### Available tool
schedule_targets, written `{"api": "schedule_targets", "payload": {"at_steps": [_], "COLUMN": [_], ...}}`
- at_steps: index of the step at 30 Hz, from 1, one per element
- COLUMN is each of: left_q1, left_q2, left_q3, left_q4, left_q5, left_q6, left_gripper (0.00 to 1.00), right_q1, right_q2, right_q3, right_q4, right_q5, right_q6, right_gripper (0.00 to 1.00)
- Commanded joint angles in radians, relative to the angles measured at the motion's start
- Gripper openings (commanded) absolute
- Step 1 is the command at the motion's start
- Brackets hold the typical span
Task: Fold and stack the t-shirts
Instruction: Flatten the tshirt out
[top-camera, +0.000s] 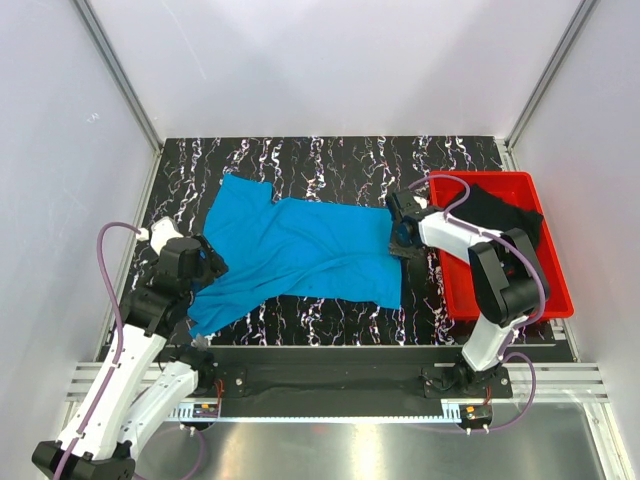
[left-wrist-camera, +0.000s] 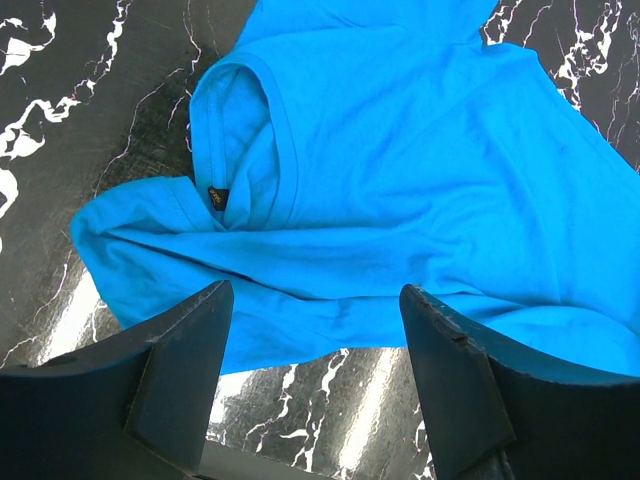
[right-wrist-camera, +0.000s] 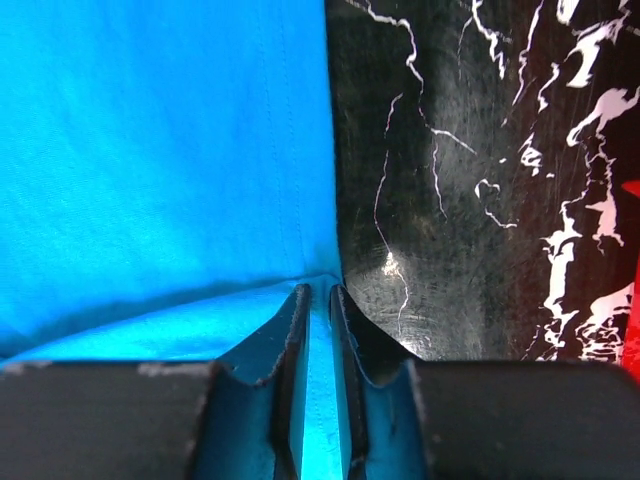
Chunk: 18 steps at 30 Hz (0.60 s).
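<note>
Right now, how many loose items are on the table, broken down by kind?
T-shirts: 2 (blue t-shirt spread out, black t-shirt bunched in the tray)
Trays: 1 (red tray)
Total: 3

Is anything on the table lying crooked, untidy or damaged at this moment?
The blue t-shirt lies askew across the table, with its near-left part bunched into folds beside the collar. The black t-shirt is a crumpled heap in the red tray. No tear or spill shows.
</note>
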<state>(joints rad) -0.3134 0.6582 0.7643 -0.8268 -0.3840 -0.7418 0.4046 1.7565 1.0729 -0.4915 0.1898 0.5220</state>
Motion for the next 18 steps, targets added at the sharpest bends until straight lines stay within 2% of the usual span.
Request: {"api": "schedule_targets", "payload": {"at_steps": [1, 4, 6, 7, 13, 18], "left_q1": [-0.003, -0.003, -0.003, -0.004, -0.003, -0.003], "left_q2": [-0.002, 0.003, 0.017, 0.023, 0.127, 0.216], "left_q3": [0.023, 0.021, 0.021, 0.021, -0.003, -0.026], "left_q4": [0.020, 0.020, 0.025, 0.023, 0.074, 0.121], "left_q5": [0.017, 0.022, 0.039, 0.046, 0.169, 0.289], "left_q6": [0.002, 0.002, 0.002, 0.001, 0.005, -0.001], "left_gripper": [0.72, 0.73, 0.73, 0.73, 0.74, 0.73], "right_q1": [-0.006, -0.010, -0.016, -0.019, -0.091, -0.173], "right_q2": [-0.009, -0.020, -0.028, -0.032, -0.042, -0.029], "right_q3": [0.047, 0.076, 0.113, 0.125, 0.211, 0.272], "right_q4": [0.007, -0.036, -0.067, -0.076, -0.119, -0.116], "right_q5": [0.033, 0.071, 0.092, 0.099, 0.117, 0.074], "right_q6": [-0.014, -0.033, -0.045, -0.057, -0.123, -0.162], "right_gripper": [0.20, 0.17, 0.03, 0.00, 0.00, 0.00]}}
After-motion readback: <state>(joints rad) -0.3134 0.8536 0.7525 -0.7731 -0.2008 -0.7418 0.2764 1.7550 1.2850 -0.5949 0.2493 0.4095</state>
